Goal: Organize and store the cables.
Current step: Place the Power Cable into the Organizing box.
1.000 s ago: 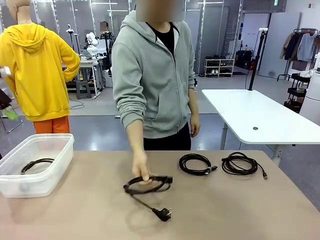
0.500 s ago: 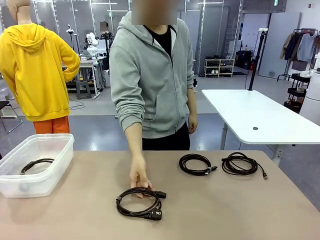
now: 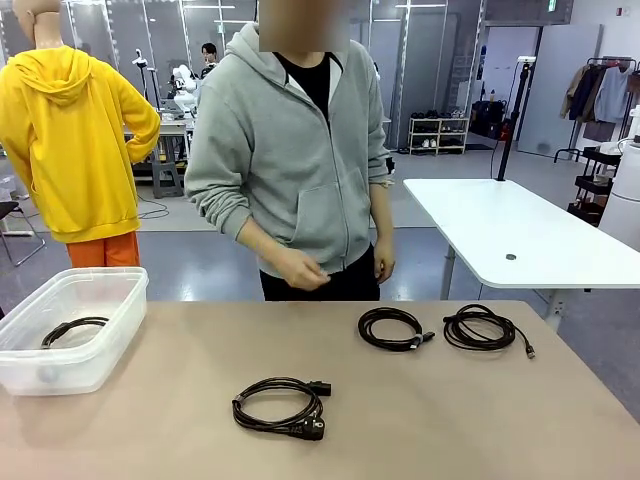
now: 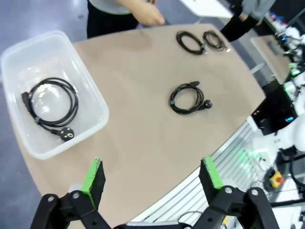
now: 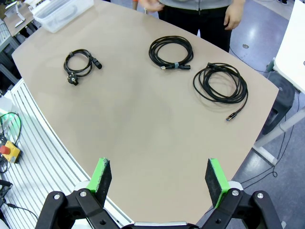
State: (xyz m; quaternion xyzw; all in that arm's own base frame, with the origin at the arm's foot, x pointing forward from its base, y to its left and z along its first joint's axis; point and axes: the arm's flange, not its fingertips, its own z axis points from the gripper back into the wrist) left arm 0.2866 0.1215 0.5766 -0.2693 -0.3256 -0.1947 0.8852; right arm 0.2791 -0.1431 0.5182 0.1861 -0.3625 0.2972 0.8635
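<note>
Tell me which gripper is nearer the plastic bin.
Left. The left gripper hovers just off the bin; the right gripper hangs across the table, the bin far off.

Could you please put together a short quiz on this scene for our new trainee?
1. True or false: the clear bin already holds one coiled cable.
2. How many coiled cables lie on the table outside it?
3. Which of those has the chunky plug? A nearest the robot; B middle; C far right.
Key: 1 true; 2 three; 3 A.
</note>
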